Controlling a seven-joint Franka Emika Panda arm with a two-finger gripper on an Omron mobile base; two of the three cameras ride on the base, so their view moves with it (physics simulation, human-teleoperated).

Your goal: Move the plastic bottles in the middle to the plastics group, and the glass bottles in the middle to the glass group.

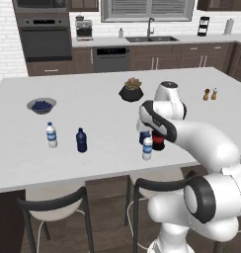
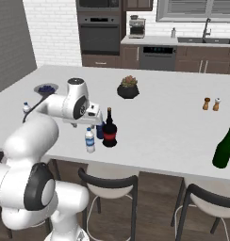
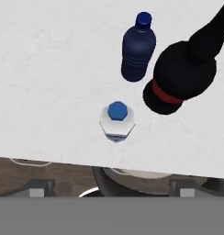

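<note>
While the gripper [image 3: 111,183] is hovering above the clear water bottle [image 3: 116,121] at the counter's near edge — jaw state I cannot tell — it should be descending straight, avoiding the navy bottle [image 3: 137,48] and black bottle [image 3: 180,78] just beyond.

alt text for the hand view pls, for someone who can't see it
Top-down view onto a white countertop near its front edge: a small clear water bottle with a blue cap stands just below centre. A small dark navy bottle stands beyond it, and a wider black bottle with a red label band stands to the right of both. Wood floor and part of a stool show below the edge.
</note>
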